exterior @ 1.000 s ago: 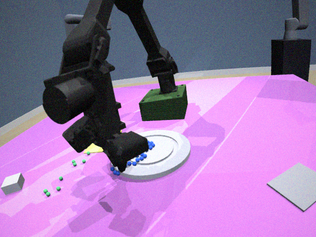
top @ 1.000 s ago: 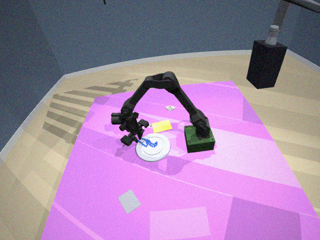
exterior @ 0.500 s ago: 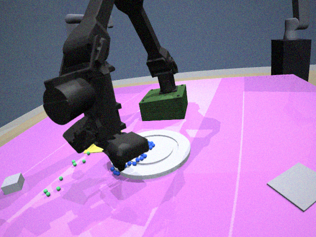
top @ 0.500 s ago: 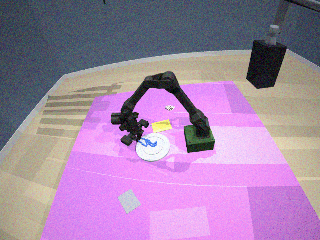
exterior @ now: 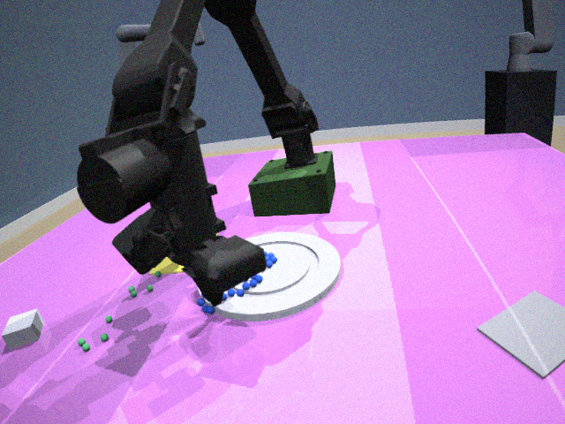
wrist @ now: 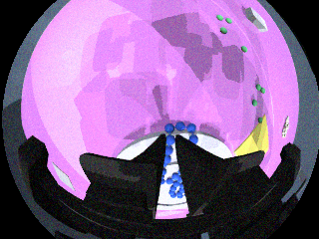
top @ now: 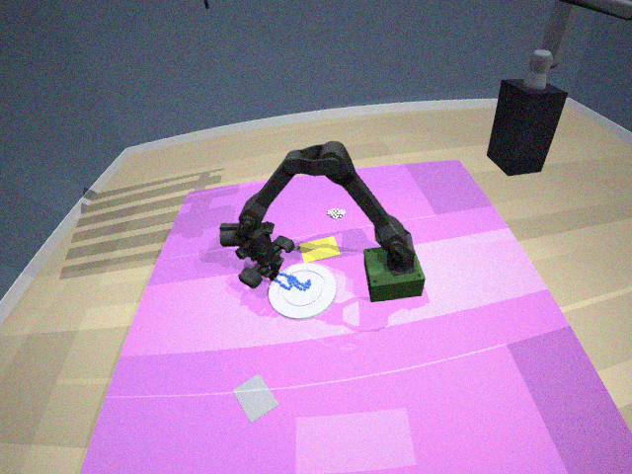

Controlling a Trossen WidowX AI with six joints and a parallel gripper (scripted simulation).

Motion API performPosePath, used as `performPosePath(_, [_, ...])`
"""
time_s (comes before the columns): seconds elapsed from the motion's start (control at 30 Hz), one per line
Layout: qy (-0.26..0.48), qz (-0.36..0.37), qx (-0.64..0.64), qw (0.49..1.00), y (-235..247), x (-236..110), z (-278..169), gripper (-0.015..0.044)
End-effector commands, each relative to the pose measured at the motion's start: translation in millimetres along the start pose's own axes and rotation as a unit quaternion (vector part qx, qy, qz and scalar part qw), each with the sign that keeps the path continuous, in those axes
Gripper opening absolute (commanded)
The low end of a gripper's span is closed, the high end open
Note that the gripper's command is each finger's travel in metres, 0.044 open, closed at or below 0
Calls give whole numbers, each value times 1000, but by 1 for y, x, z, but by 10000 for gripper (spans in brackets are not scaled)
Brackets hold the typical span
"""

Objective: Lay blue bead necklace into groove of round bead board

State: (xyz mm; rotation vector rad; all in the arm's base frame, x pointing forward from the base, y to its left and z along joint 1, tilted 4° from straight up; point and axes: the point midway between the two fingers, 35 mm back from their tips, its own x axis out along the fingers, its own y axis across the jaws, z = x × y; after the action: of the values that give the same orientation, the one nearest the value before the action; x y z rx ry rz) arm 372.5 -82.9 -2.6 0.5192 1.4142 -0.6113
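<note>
The white round bead board point(top: 306, 309) point(exterior: 321, 284) point(wrist: 214, 144) lies flat, with a ring groove. The blue bead necklace point(top: 292, 280) point(exterior: 246, 285) point(wrist: 175, 177) lies bunched across it: a clump of beads is on the inner disc, and strands run to the rim beside the gripper, where a few beads hang over the edge. My gripper point(top: 276, 276) point(exterior: 214, 301) point(wrist: 169, 138) is low at that rim, its fingertips almost together with a strand between them. In the exterior view the near finger hides part of the necklace.
A yellow sheet point(top: 320, 249) point(exterior: 168, 266) point(wrist: 255, 139) lies beside the board. Several loose green beads point(exterior: 109, 319) point(wrist: 244, 49) and a grey block point(exterior: 22, 329) point(wrist: 255, 20) lie beyond the gripper. White beads point(top: 336, 212), a grey square point(top: 256, 398) and the green arm base point(top: 395, 287) also stand out.
</note>
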Motion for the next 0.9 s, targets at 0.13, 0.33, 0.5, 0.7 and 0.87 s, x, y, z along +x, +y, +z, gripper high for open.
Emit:
performPosePath(0.13, [-1, 0, 0, 1000, 0, 0, 0, 0])
performPosePath(0.33, [1, 1, 1, 1000, 0, -11, 0, 0])
performPosePath(0.5, [3, 1, 1, 1000, 0, -25, -1, 0])
performPosePath(0.7, [3, 1, 1, 1000, 2, -25, -5, 0])
performPosePath(0.87, [4, 1, 1, 1000, 8, -26, -21, 0])
